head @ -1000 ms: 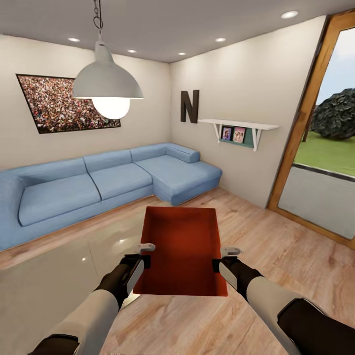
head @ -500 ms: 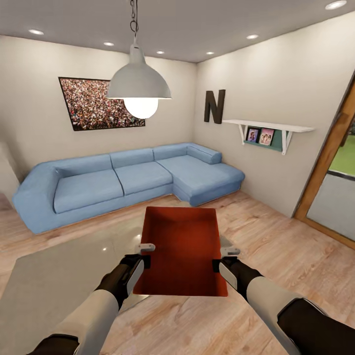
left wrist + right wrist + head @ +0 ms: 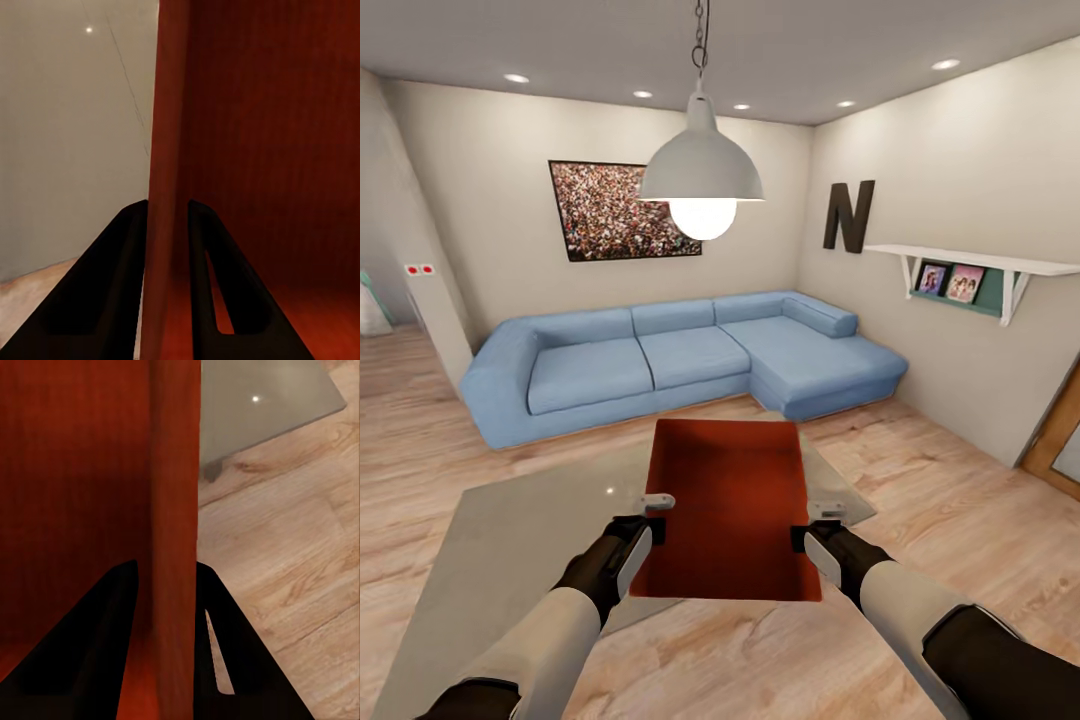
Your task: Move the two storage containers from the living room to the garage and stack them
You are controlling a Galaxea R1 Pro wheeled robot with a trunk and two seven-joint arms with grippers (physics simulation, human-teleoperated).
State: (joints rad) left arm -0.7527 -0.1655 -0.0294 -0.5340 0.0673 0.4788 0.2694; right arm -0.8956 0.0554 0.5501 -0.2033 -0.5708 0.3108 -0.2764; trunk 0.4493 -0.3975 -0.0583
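Note:
I hold one orange-red storage container [image 3: 725,500] level in front of me, above the light wood plank floor [image 3: 920,500] of the living room. My left gripper [image 3: 651,512] is shut on its left wall [image 3: 166,150], one finger on each side. My right gripper [image 3: 816,522] is shut on its right wall [image 3: 174,510] the same way. The bin is topless and its inside looks empty. The second container is out of view.
A light blue corner sofa [image 3: 680,355] stands ahead against the far wall. A grey glossy coffee table stands under and left of the bin. A white pendant lamp [image 3: 701,180] hangs at head height. A shelf [image 3: 970,265] juts from the right wall; a wood door frame [image 3: 1060,440] is at far right.
The whole view has swung left: the sofa, lamp and wall picture slid right and the window at the right left the picture. The bin and both grippers keep their places before me.

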